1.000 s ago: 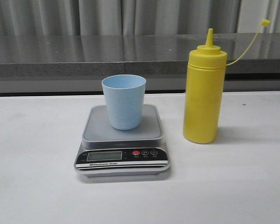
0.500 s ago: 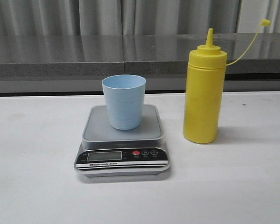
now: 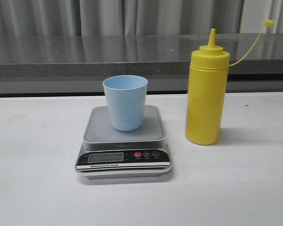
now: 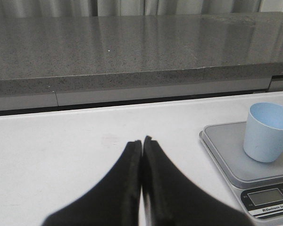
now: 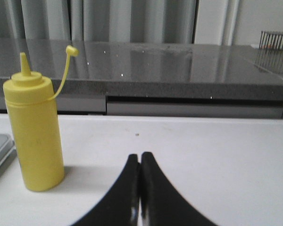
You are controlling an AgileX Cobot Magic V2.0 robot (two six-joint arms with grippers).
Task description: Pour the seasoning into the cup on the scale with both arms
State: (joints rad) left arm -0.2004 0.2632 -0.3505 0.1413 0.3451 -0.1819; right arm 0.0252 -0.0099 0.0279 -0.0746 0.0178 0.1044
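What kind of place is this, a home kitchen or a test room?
Probably a test bench staged as a kitchen task, not a real kitchen. A white table carries only a scale, a blue cup and a yellow bottle. Behind runs a grey stone-like counter, backed by grey curtains.

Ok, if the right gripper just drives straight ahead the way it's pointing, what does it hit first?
Probably nothing close: the shut right gripper points over bare white table toward the grey ledge at the back. The yellow bottle stands off to one side of that line.
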